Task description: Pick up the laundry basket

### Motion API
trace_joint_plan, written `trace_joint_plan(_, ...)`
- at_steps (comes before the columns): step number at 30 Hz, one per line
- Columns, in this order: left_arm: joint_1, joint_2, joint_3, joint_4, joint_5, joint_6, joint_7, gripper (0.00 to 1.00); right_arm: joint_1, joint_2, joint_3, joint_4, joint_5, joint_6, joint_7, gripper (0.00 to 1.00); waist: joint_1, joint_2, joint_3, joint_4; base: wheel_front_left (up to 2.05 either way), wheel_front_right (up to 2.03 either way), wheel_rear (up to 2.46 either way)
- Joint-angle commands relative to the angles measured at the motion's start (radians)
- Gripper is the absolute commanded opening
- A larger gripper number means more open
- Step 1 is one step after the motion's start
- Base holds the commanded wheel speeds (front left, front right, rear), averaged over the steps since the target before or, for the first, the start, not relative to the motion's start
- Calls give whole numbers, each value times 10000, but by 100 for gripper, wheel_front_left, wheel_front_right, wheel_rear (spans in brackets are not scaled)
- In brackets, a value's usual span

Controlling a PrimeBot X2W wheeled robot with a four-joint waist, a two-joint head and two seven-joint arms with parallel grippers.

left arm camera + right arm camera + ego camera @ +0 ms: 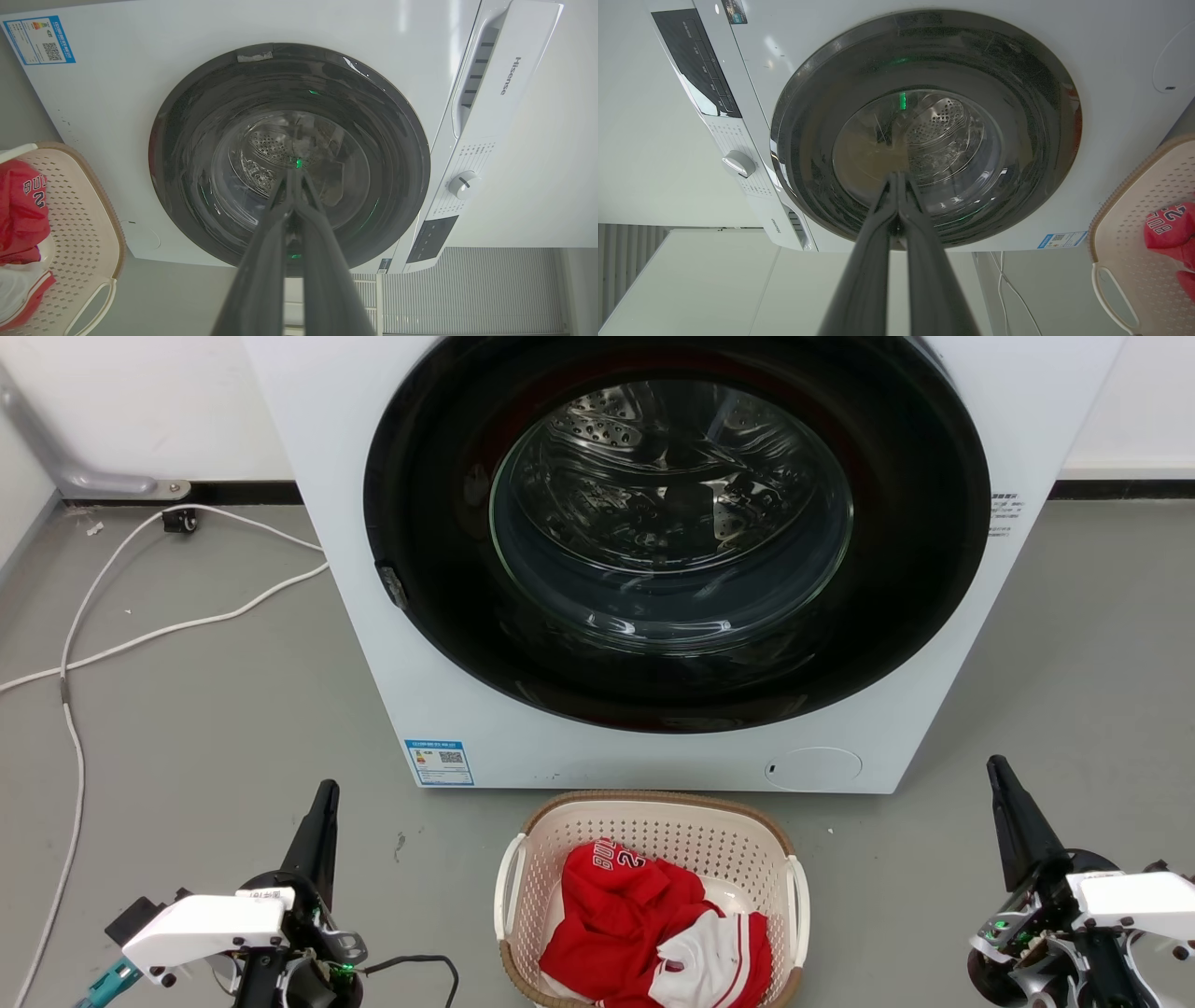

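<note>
- Laundry basket (672,831): we count one, standing on the grey floor (233,728) just in front of the one washing machine (607,761), whose round door is shut.
- We count two white handles (509,887) on it, one on each side. Red and white clothing (644,915) lies inside, and we cannot count the pieces.
- Our left end effector (327,793) and right end effector (999,770) flank the basket, both well apart from it. Each has its two fingers pressed together and holds nothing.
</note>
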Motion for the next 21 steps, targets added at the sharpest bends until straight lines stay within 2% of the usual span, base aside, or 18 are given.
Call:
trace_joint_plan(1,-71,0,18,5,47,-21,11,0,-119,14,-20,13,-70,0,45,0,0,0,0,0,0,0,0)
trace_joint_plan(21,-75,-23,56,6,83,-21,51,0,-125,45,-56,15,-81,0,67,0,0,0,0,0,0,0,0)
